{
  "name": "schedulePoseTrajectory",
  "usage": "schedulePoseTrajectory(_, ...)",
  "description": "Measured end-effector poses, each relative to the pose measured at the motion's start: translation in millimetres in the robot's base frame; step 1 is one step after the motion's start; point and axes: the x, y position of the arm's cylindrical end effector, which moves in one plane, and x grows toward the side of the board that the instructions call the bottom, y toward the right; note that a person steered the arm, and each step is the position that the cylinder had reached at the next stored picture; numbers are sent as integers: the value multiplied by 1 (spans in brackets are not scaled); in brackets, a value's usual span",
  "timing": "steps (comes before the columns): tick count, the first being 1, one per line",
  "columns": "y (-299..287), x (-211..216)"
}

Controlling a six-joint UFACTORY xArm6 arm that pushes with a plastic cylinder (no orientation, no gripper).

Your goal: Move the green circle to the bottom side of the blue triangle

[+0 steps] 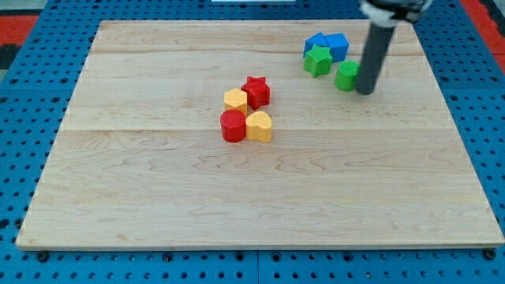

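Observation:
The green circle (346,76) sits near the view's top right, just left of my rod. My tip (365,91) rests on the board touching or nearly touching the circle's right side. A blue triangle (317,40) and a blue block (337,45) lie side by side above and left of the circle. A green star (318,60) sits just below the blue pair, left of the green circle.
A cluster stands mid-board: red star (256,91), yellow hexagon-like block (235,99), red circle (233,125), yellow heart (259,126). The wooden board (237,205) lies on a blue pegboard; its right edge is close to my rod.

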Motion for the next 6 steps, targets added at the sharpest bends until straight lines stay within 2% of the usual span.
schedulePoseTrajectory(1,14,-15)
schedulePoseTrajectory(2,48,-15)
schedulePoseTrajectory(3,56,-15)
schedulePoseTrajectory(5,40,-13)
schedulePoseTrajectory(6,5,-4)
